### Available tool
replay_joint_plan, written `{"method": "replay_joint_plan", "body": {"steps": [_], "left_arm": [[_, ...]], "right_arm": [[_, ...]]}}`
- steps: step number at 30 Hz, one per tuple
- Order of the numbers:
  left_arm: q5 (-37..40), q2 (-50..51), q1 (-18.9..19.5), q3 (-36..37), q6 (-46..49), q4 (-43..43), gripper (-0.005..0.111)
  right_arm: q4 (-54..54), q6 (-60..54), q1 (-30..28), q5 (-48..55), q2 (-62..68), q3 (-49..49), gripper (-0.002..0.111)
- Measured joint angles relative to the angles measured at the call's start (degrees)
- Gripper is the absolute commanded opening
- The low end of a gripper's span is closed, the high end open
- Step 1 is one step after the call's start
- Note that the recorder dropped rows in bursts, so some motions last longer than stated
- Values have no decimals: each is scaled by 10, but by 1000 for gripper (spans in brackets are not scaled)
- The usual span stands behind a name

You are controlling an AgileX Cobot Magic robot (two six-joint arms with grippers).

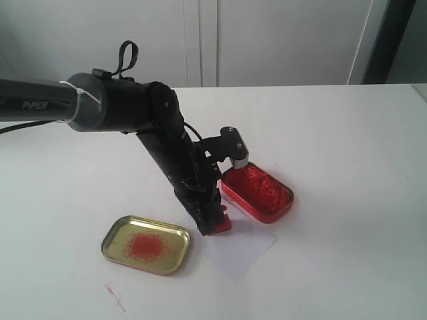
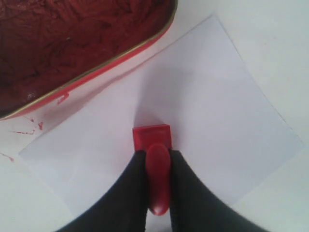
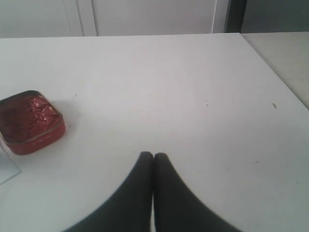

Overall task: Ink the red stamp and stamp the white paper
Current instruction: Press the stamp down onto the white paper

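Note:
The red stamp (image 2: 152, 137) stands base-down on the white paper (image 2: 203, 111), with my left gripper (image 2: 158, 155) shut on its knob handle. In the exterior view the stamp (image 1: 220, 225) sits on the back left part of the paper (image 1: 243, 253), under the left gripper (image 1: 212, 215). No imprint shows on the bare part of the sheet. The red ink tin (image 1: 257, 190) lies just beyond the paper. My right gripper (image 3: 153, 155) is shut with nothing in it, above bare table far from the stamp, and is out of the exterior view.
A gold tin lid (image 1: 147, 243) with a red smudge lies left of the paper. The ink tin (image 3: 30, 123) and a paper corner (image 3: 6, 169) show in the right wrist view. A red mark (image 1: 115, 297) stains the table near the front edge.

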Motion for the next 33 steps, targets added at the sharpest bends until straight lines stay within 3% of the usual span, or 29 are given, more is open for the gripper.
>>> {"method": "replay_joint_plan", "body": {"steps": [33], "left_arm": [[-10,-23,-1,10,-15,19,0]], "right_arm": [[0,0,0,0,0,0,0]]}}
